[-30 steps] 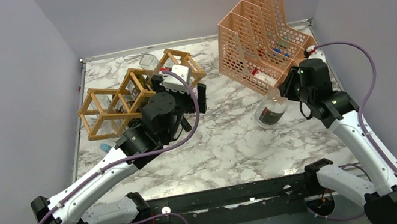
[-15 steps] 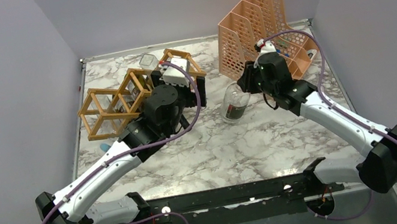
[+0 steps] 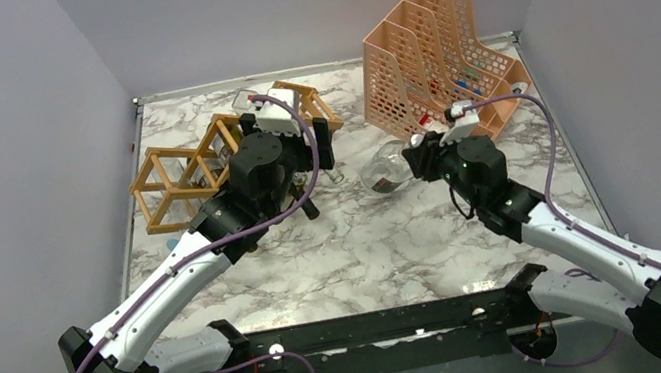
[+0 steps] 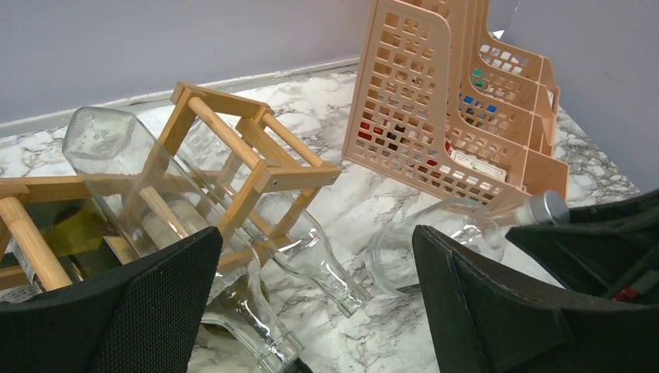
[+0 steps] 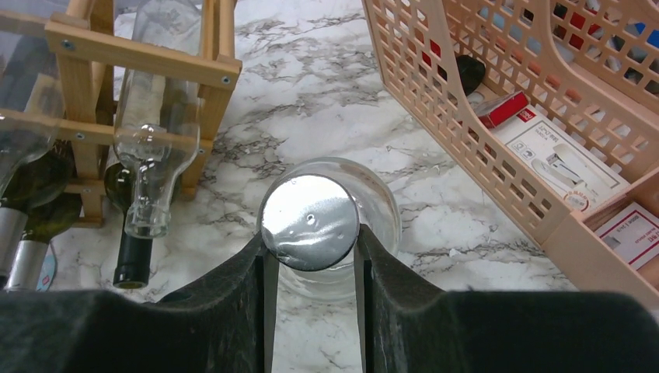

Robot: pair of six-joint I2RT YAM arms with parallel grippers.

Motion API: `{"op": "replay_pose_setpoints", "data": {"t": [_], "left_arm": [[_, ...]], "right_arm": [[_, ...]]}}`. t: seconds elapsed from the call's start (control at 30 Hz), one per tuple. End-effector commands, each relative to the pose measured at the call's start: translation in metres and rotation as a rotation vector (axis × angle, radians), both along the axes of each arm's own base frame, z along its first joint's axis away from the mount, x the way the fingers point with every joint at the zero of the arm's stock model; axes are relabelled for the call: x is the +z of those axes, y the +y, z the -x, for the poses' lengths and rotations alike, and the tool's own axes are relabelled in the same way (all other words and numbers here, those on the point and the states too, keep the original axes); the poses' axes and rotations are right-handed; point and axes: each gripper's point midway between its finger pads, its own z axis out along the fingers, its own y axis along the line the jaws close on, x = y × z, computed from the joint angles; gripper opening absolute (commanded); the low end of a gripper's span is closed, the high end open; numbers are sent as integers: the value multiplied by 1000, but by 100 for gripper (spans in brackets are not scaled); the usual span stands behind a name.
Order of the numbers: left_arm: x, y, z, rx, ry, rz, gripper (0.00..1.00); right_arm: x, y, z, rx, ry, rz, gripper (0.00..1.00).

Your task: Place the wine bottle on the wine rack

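Observation:
The wine bottle (image 3: pixel 384 169) is clear glass with a silver cap (image 5: pixel 309 221). My right gripper (image 3: pixel 418 160) is shut on its neck just under the cap (image 5: pixel 311 242) and holds it tilted low over the table's middle, base toward the rack. It also shows in the left wrist view (image 4: pixel 443 241). The wine rack (image 3: pixel 173 177) of light wooden sticks stands at the back left (image 4: pixel 256 148) (image 5: pixel 85 78) and holds several bottles. My left gripper (image 3: pixel 317 177) is open and empty by the rack's right end (image 4: pixel 311 303).
A peach mesh file holder (image 3: pixel 430 48) stands at the back right (image 4: pixel 443 101) with small boxes inside (image 5: pixel 544 116). Bottle necks stick out of the rack toward the table's middle (image 4: pixel 342 280) (image 5: pixel 144 210). Grey walls close in three sides.
My right arm has swung left, carrying the bottle from beside the file holder to the table's middle. My left gripper has moved back toward the rack.

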Motion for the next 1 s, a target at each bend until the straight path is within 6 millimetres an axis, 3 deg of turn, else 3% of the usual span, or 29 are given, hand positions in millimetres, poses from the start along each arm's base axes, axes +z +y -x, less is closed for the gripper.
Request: {"op": "replay_pose_setpoints", "data": {"t": [0.0, 0.2, 0.5, 0.67, 0.97], "left_arm": [[6, -5, 0, -28, -4, 38, 99], [1, -2, -4, -9, 2, 18, 99], [-1, 0, -4, -9, 5, 3, 99], [-3, 0, -3, -10, 10, 0, 99], [-1, 5, 1, -7, 3, 6, 99]], "right_arm": [[-25, -4, 24, 20, 63, 12, 2], [-56, -11, 50, 42, 218, 51, 1], [-69, 4, 80, 207, 397, 110, 1], [-68, 7, 81, 231, 408, 126, 1], [-90, 8, 75, 237, 437, 179, 1]]}}
